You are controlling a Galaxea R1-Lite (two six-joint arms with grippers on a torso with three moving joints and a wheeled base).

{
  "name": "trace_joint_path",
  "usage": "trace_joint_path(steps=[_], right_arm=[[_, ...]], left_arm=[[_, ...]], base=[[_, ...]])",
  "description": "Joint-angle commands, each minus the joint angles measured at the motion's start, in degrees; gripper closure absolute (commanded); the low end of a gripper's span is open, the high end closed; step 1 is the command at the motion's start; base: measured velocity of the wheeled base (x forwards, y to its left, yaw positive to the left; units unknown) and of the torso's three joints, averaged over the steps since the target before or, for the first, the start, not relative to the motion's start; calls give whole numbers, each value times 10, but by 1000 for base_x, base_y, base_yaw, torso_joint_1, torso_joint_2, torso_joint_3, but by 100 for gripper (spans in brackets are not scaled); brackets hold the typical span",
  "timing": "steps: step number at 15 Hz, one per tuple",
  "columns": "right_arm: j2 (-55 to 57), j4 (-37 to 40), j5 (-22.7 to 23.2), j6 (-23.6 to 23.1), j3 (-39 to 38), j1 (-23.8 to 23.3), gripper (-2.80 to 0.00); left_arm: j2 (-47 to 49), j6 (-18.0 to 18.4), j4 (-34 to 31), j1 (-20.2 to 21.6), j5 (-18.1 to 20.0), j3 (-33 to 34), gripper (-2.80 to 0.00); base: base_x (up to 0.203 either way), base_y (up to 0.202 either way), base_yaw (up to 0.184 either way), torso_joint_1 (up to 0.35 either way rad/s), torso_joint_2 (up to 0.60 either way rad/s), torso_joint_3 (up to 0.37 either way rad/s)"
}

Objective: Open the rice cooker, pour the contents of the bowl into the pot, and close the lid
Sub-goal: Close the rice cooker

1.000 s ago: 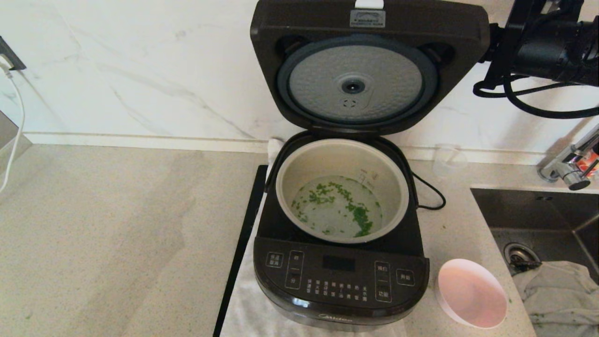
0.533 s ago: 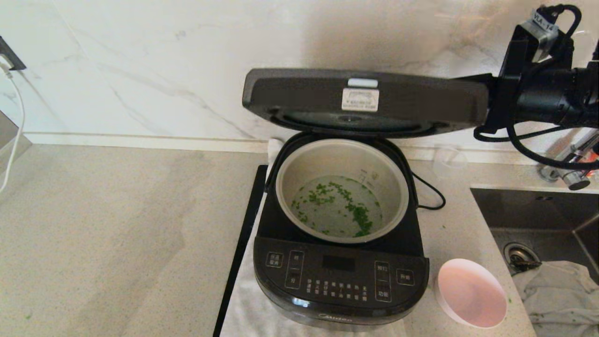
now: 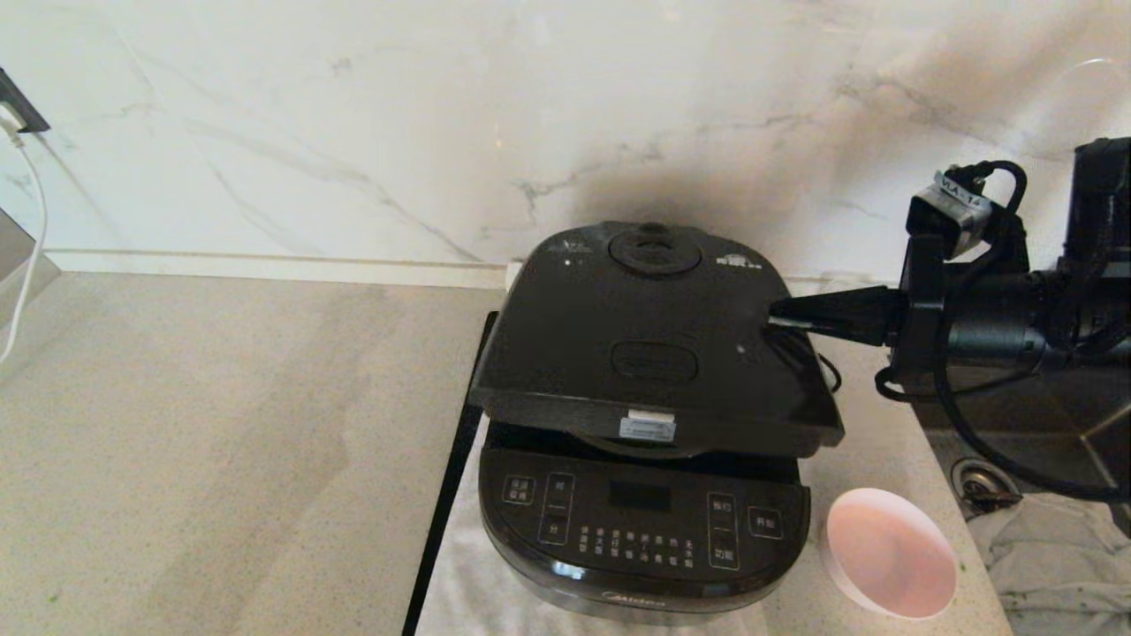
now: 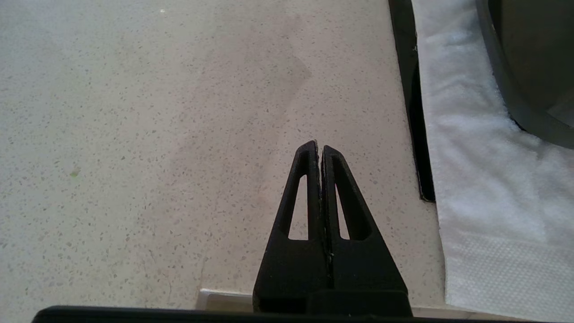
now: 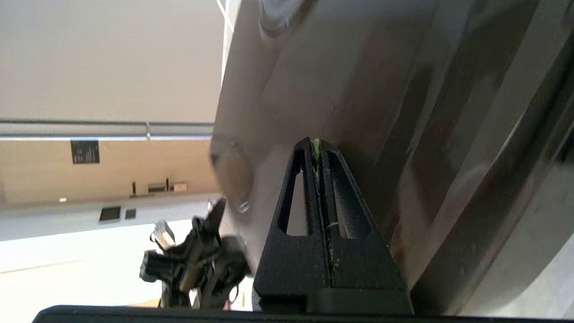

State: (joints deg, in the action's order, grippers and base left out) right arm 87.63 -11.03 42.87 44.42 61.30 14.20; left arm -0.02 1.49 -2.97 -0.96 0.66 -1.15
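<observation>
The right gripper reaches in level from the sink side of the rice cooker, its fingers clenched together with nothing held, tips resting on the right edge of the lid. The lid lies nearly down (a dark gap shows above the front panel). The bowl stands just right of the cooker's front. The left gripper, pinched empty, hovers over the counter left of the cooker.
</observation>
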Motion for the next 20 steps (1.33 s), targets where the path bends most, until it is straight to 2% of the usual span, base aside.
trace_joint_path(steps=[1, 4, 9, 14, 20], right_arm=[[4, -21, 2, 2, -44, 11, 0], [20, -70, 1, 4, -91, 18, 0], [33, -93, 1, 4, -125, 21, 0], [53, -94, 0, 3, -134, 29, 0], [-39, -94, -1, 11, -107, 22, 0]], left_arm=[[-1, 0, 0, 0, 0, 0, 0], [-1, 0, 0, 0, 0, 0, 0], [-1, 0, 0, 0, 0, 0, 0], [-1, 0, 0, 0, 0, 0, 0], [-1, 0, 0, 0, 0, 0, 0]], base=[[0, 0, 0, 0, 0, 0], [0, 0, 0, 0, 0, 0], [0, 0, 0, 0, 0, 0], [0, 0, 0, 0, 0, 0], [0, 0, 0, 0, 0, 0]])
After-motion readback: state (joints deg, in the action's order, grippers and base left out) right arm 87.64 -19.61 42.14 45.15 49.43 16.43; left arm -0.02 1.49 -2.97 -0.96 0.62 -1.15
